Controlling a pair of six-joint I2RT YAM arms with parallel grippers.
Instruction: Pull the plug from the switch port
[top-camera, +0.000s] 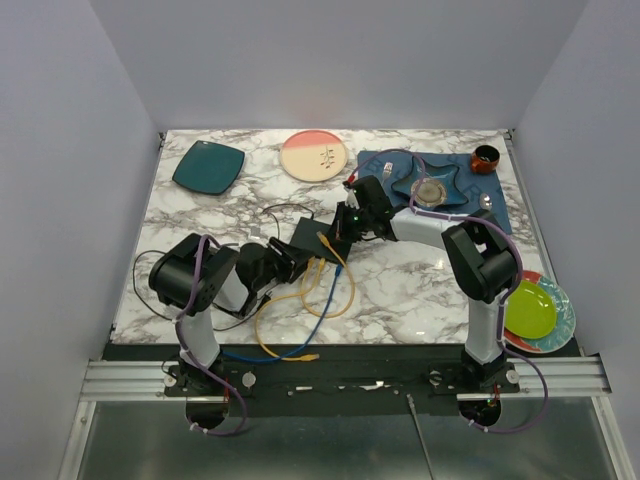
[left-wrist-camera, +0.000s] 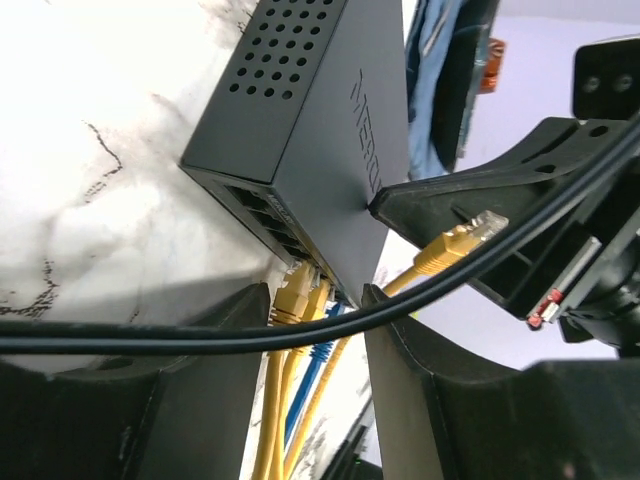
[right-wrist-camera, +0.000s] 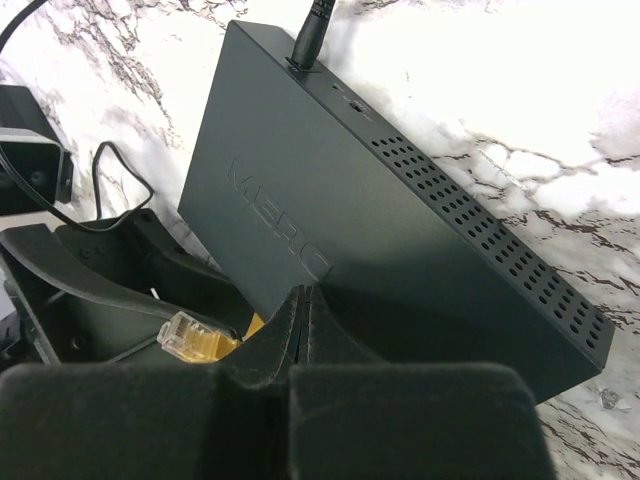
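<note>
The switch (top-camera: 305, 238) is a flat matte-black box on the marble; it also shows in the left wrist view (left-wrist-camera: 310, 130) and the right wrist view (right-wrist-camera: 400, 200). Two yellow plugs (left-wrist-camera: 297, 290) and a blue plug (left-wrist-camera: 322, 345) sit in its port row. My left gripper (top-camera: 293, 263) (left-wrist-camera: 315, 300) is open, its jaws either side of these plugged cables at the port face. One yellow plug (left-wrist-camera: 470, 235) (right-wrist-camera: 190, 335) is free of the ports, lying against my right gripper's finger. My right gripper (top-camera: 340, 237) (right-wrist-camera: 308, 292) is shut, tips pressed on the switch's top.
A black cord (left-wrist-camera: 300, 335) crosses close before the left wrist camera. Loose yellow and blue cables (top-camera: 300, 320) trail toward the front edge. At the back are a teal plate (top-camera: 208, 166), a pink plate (top-camera: 313, 156) and a blue cloth (top-camera: 385, 162) with dishes; green plate (top-camera: 528, 310) at right.
</note>
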